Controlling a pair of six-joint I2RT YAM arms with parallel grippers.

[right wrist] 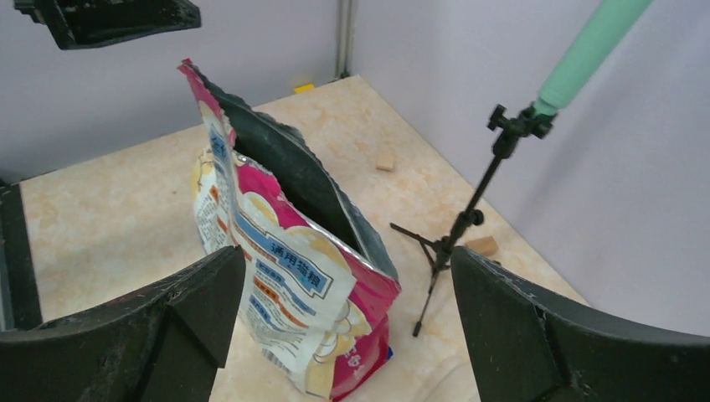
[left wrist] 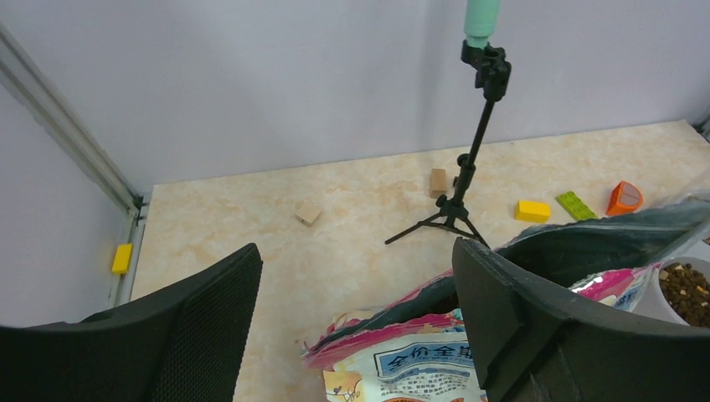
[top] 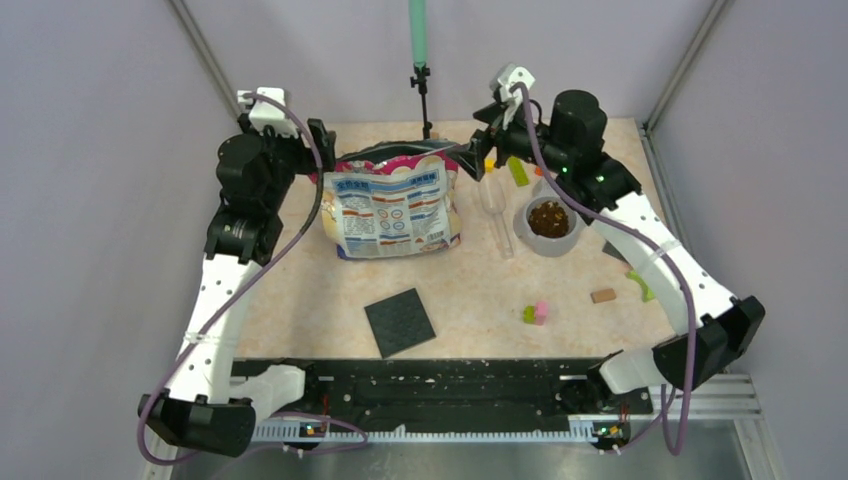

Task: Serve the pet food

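The pink-and-blue pet food bag stands upright at the middle back of the table, its torn top gaping open. Brown pet food fills a grey bowl to the bag's right, and a little of it shows at the edge of the left wrist view. My left gripper hovers open at the bag's top left corner, with the torn edge between its fingers and untouched. My right gripper is open at the top right corner. The bag stands free between its wide fingers.
A clear scoop lies between bag and bowl. A small black tripod with a green handle stands behind the bag. A black square mat lies in front. Toy blocks are scattered right and back. Walls enclose three sides.
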